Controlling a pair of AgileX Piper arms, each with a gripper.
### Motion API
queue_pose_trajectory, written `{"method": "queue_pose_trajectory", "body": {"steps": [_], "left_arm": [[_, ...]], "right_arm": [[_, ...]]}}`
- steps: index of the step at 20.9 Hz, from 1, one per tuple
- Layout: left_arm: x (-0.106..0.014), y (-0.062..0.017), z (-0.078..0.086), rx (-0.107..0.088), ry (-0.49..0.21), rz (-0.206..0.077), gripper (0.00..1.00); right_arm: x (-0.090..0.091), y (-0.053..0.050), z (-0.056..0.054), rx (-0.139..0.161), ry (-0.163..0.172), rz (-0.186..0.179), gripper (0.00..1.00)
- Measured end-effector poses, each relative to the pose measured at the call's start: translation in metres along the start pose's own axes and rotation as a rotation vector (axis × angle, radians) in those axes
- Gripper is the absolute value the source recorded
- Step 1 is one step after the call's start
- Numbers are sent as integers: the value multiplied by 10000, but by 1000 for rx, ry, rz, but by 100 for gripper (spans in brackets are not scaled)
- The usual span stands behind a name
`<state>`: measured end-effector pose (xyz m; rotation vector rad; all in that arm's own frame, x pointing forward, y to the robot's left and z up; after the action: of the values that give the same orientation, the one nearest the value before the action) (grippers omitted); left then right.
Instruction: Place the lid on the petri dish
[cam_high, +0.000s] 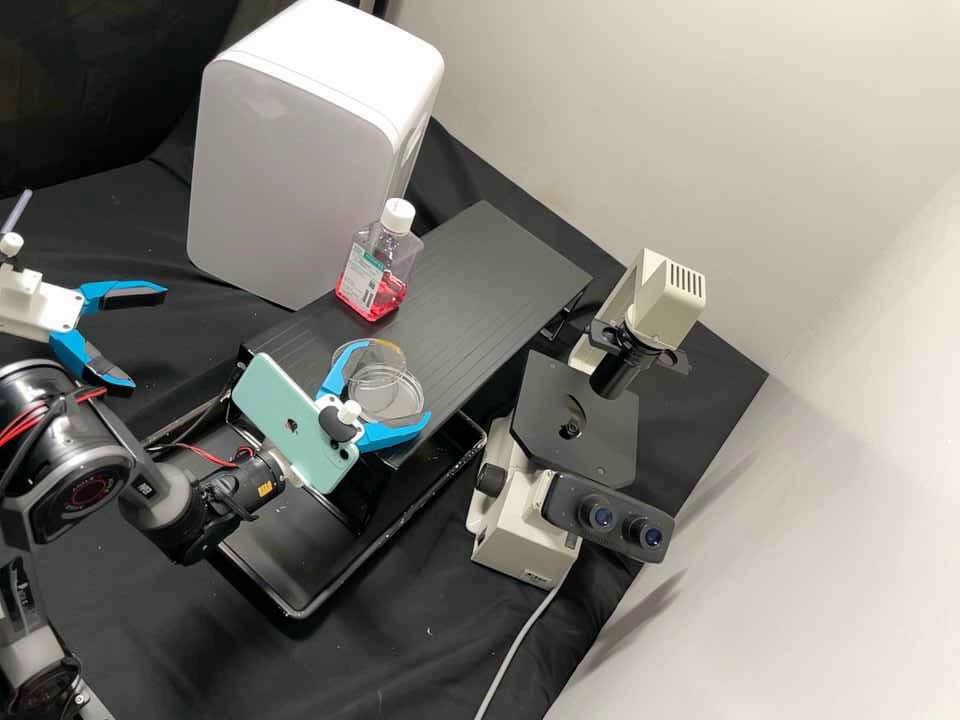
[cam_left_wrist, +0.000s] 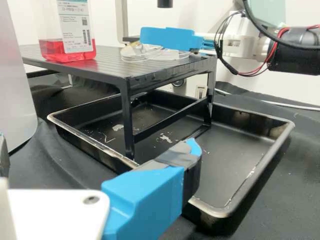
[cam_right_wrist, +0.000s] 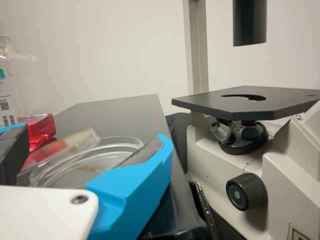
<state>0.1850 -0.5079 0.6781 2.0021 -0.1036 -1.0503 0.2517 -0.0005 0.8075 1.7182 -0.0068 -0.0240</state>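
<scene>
The left gripper (cam_high: 148, 336) is opened wide, with nothing in it, well apart from the dish (cam_high: 392, 395). The right gripper (cam_high: 388, 386) is opened wide too, with one finger set on each side of the dish on the black shelf (cam_high: 480, 290). The lid (cam_high: 368, 350) is leaned on the dish, tilted, not flat. It is made of clear, thin, round plastic. It is likely light, hard, slippery and easily cracked. It is best taken softly by two opposite sides of its rim.
</scene>
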Motion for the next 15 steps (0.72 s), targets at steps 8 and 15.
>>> {"method": "queue_pose_trajectory", "body": {"steps": [8,15], "left_arm": [[12,13,-3,1,1,6,100],[30,39,-27,-7,22,22,100]], "right_arm": [[0,11,-6,4,9,9,0],[0,14,-10,4,13,12,0]]}}
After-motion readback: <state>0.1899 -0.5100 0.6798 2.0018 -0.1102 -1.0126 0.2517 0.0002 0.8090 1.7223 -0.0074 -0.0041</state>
